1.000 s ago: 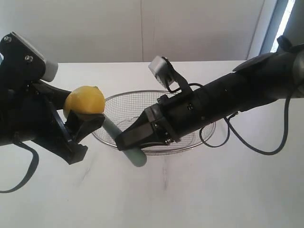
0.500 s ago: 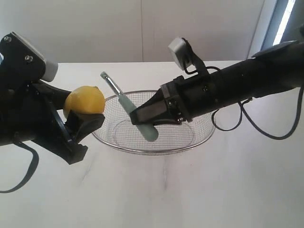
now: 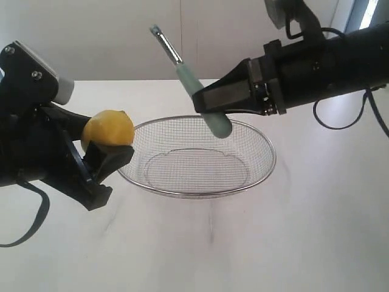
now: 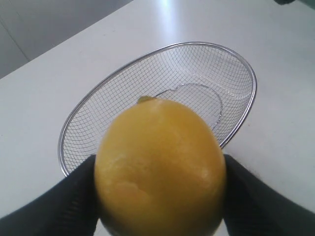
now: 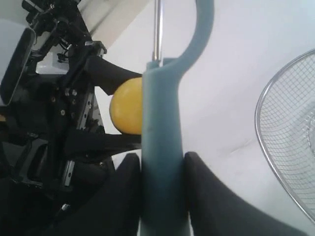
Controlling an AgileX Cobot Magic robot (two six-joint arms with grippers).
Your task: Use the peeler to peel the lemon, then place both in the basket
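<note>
My left gripper (image 3: 100, 143) clamps the lemon (image 3: 109, 126) just left of the basket (image 3: 182, 161); my right gripper (image 3: 208, 106) grips the peeler (image 3: 189, 81) by its handle above the basket, blade up, well apart from the lemon.

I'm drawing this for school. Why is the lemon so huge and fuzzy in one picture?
Left wrist view: the lemon sits right at the lens, so it looks huge and soft, while the basket mesh behind is crisp. Right wrist view: the peeler handle is close and blurry too. Exterior view: the lemon looks small and sharper.
</note>
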